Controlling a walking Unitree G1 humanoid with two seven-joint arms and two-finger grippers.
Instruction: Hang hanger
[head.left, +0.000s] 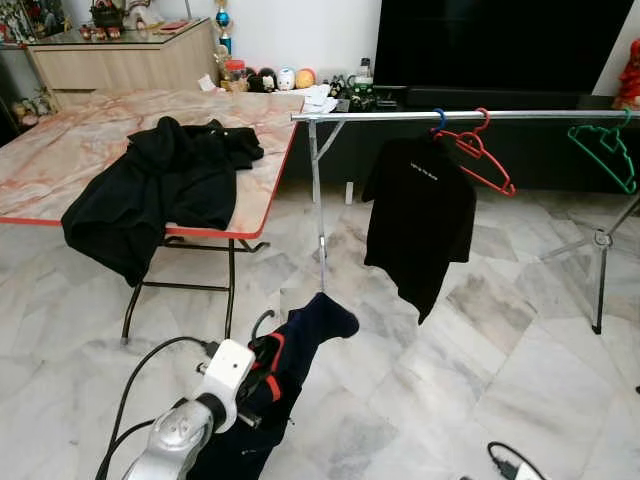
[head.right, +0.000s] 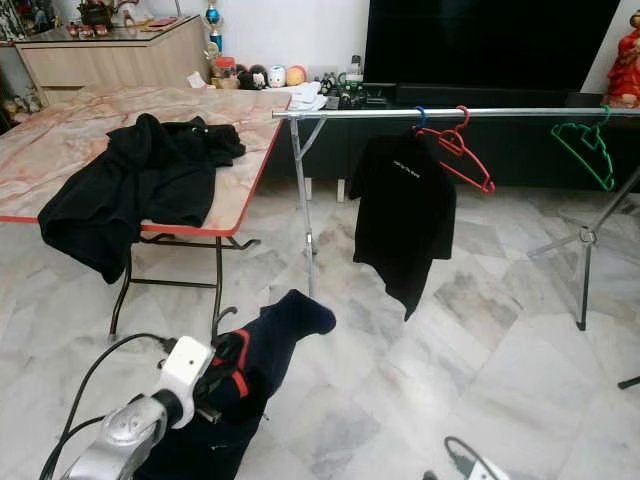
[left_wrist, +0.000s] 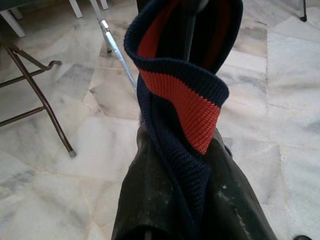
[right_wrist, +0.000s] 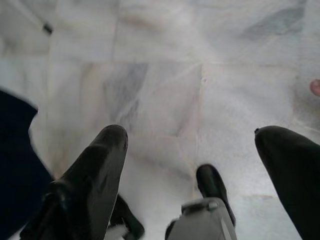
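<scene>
The left gripper (head.left: 262, 372) is closed on the collar of a navy garment with red trim (head.left: 300, 345); in the left wrist view its 2 black fingers (left_wrist: 150, 200) pinch the ribbed navy-and-red band (left_wrist: 192, 107) between them, and the rest of the cloth drapes from that grip, one end rising ahead of the gripper and the bulk hanging below. Whether a hanger sits inside the garment cannot be told. Ahead of and above the left gripper, and to its right, runs the clothes rail (head.left: 470, 116), its long axis level and crosswise to the robot's reach. The near end of the rail, above its upright post (head.left: 318, 200), lies closest to the left gripper. Farther right along the rail hang a black T-shirt (head.left: 418, 215), an empty red hanger (head.left: 480, 150) and, well apart, a green hanger (head.left: 605, 148). The coming move looks like a lift up and forward to the bare stretch of rail. The right gripper (right_wrist: 195, 150) points at the marble floor (right_wrist: 165, 65), fingers spread apart and holding nothing.
</scene>
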